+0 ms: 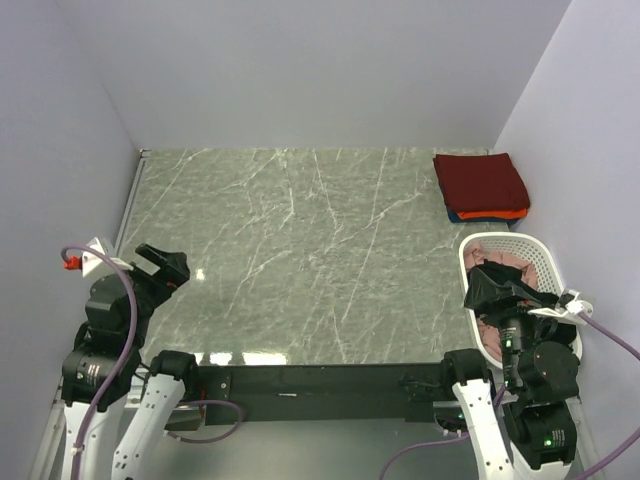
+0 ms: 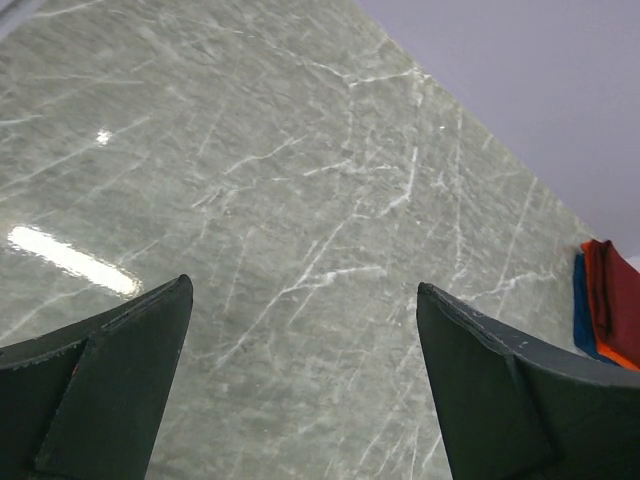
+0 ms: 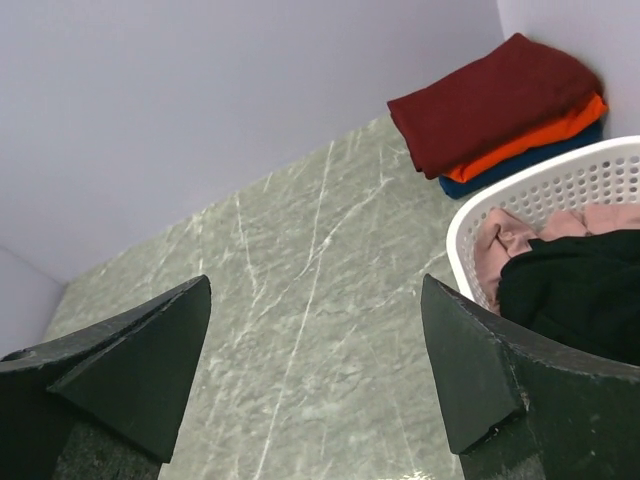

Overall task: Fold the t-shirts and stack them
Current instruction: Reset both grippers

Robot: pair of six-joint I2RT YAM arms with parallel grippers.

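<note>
Left claw point(image 2: 305, 290): both dark fingers spread wide, nothing between them, hanging over the bare near-left part of the grey-green marbled desk point(image 1: 300, 250).

Right claw point(image 3: 315, 285): also spread wide and holding nothing. It sits at the near-right side, by the white perforated plastic basket point(image 3: 560, 175); whether a finger touches the rim cannot be told.

Stack, far right corner of the desk, against the wall:
- dark maroon folded t-shirt point(image 3: 495, 100) on top
- bright orange folded t-shirt point(image 3: 530, 140) under it, only its edge showing
- dark blue folded t-shirt point(image 3: 520, 165) at the bottom (a thin strip visible)

In the basket, unfolded:
- black crumpled t-shirt point(image 3: 580, 290) on top, towards the near side
- pale pink crumpled t-shirt point(image 3: 510, 240) under and beside it, bunched against the basket's wall

The basket stands near the stack, on its near side, not touching it.
</note>
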